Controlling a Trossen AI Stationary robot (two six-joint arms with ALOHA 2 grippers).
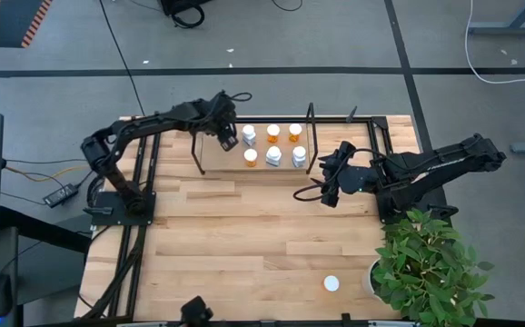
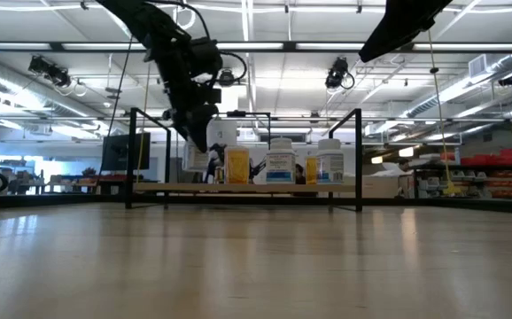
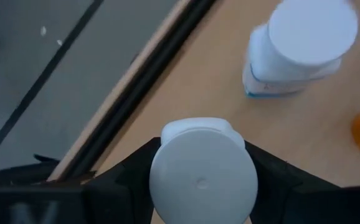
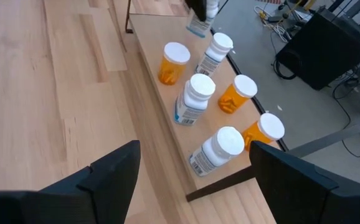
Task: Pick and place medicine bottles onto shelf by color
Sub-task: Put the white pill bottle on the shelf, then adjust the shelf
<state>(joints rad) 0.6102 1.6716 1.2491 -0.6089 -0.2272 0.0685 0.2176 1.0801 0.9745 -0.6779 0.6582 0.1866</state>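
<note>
The shelf (image 1: pixel 217 168) is a pale board with black wire ends, standing on the far middle of the table. Three orange and three white bottles stand on it, among them a white one (image 1: pixel 249 134) and an orange one (image 1: pixel 272 133). My left gripper (image 1: pixel 228 138) is over the shelf's left part, shut on a white bottle (image 3: pixel 203 180). My right gripper (image 1: pixel 331 177) hovers open just right of the shelf, its fingers (image 4: pixel 114 174) wide apart and holding nothing. Another white-capped bottle (image 1: pixel 331 284) stands alone near the table's near edge. My left gripper pinches the white bottle between its two fingers (image 3: pixel 127 171), one on either side just below the white cap (image 3: pixel 203 177). The fingers come from above, pointing down. The bottle is upright in the hold; whether its base touches the shelf board I cannot tell.
A leafy potted plant (image 1: pixel 426 263) fills the table's near right corner, close to the lone bottle. The shelf's wire frames (image 1: pixel 312 136) rise at both short ends. Bare wood (image 1: pixel 244 236) spreads between the shelf and the near edge.
</note>
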